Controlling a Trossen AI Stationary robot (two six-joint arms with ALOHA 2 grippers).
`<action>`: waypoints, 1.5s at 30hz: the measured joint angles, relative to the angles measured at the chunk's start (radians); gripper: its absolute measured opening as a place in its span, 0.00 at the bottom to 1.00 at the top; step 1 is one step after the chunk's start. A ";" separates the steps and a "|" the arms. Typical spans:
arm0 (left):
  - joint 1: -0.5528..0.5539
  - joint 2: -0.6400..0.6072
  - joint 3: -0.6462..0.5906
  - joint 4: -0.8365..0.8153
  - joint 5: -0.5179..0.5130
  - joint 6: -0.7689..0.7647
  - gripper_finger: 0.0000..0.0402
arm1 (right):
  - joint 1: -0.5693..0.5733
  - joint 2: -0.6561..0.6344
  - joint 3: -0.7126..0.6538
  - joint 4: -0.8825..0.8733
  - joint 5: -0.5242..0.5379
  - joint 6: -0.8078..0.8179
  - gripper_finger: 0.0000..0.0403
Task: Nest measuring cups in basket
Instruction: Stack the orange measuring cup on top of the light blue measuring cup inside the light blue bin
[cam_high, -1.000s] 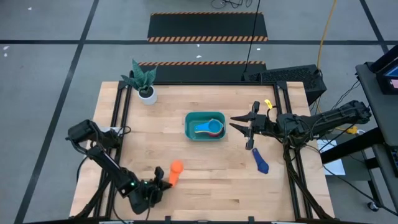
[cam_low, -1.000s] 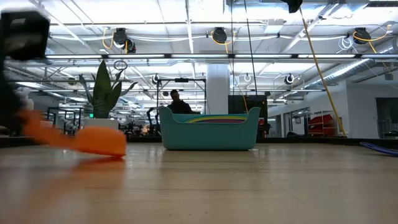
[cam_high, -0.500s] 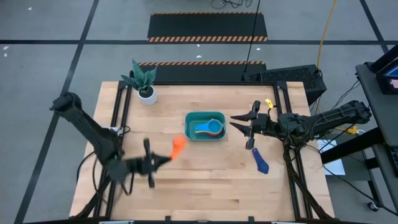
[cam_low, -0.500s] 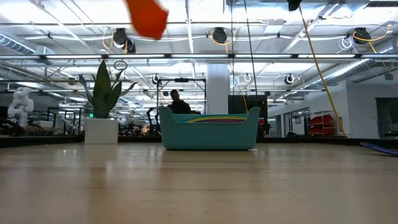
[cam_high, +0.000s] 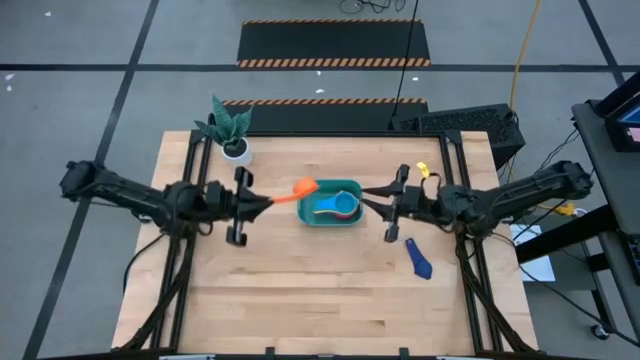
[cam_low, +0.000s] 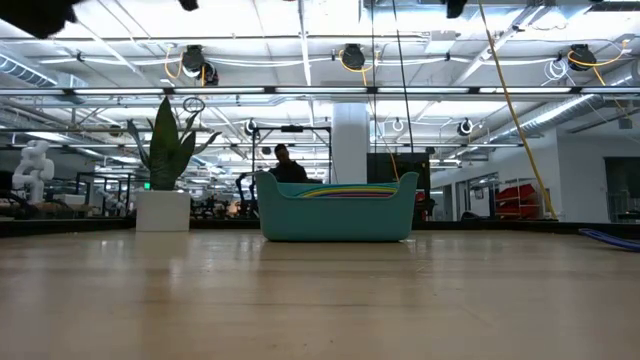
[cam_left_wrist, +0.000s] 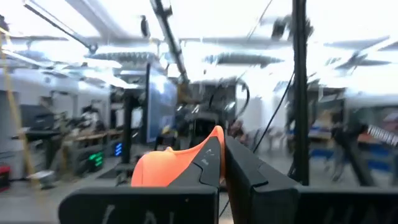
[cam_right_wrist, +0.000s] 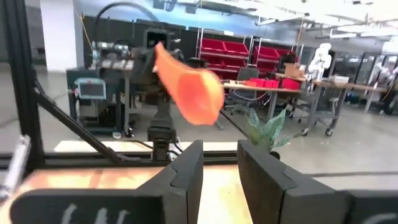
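Note:
My left gripper (cam_high: 270, 200) is shut on an orange measuring cup (cam_high: 303, 187), held in the air at the left rim of the teal basket (cam_high: 303, 212). The right wrist view shows the same cup (cam_right_wrist: 189, 78) high above the table. Several cups (cam_high: 338, 207) lie stacked in the basket, a light blue one on top. A dark blue cup (cam_high: 420, 258) lies flat on the table near the right edge. My right gripper (cam_high: 372, 200) hovers open just right of the basket, nothing between its fingers (cam_right_wrist: 186, 168). My left gripper pinches the orange cup's flat handle (cam_high: 282, 197) between its two fingers. The fingers come in about level from the table's left and lie along the handle. The bowl sticks out past the fingertips toward the basket, and the cup is lifted clear of the table.
A small white pot with a green plant (cam_high: 235, 140) stands at the far left corner. Black frame posts (cam_high: 195, 170) run along both table sides. Bare wood (cam_high: 320, 300) spreads across the near half of the table.
My left gripper has swung up from the near left part of the table toward the far side and the basket, tipping from pointing down to about level. The orange cup went with it, lifted off the table. My right gripper has edged slightly toward the basket.

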 joint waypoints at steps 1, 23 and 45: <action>0.027 0.012 -0.006 0.037 0.041 -0.028 0.01 | -0.002 0.024 0.000 0.030 0.000 -0.024 0.23; 0.172 0.199 -0.005 0.263 0.404 -0.167 0.01 | -0.154 0.218 0.000 0.222 -0.284 0.048 0.33; 0.176 0.246 -0.004 0.293 0.401 -0.155 0.02 | -0.192 0.263 -0.001 0.270 -0.402 0.111 0.33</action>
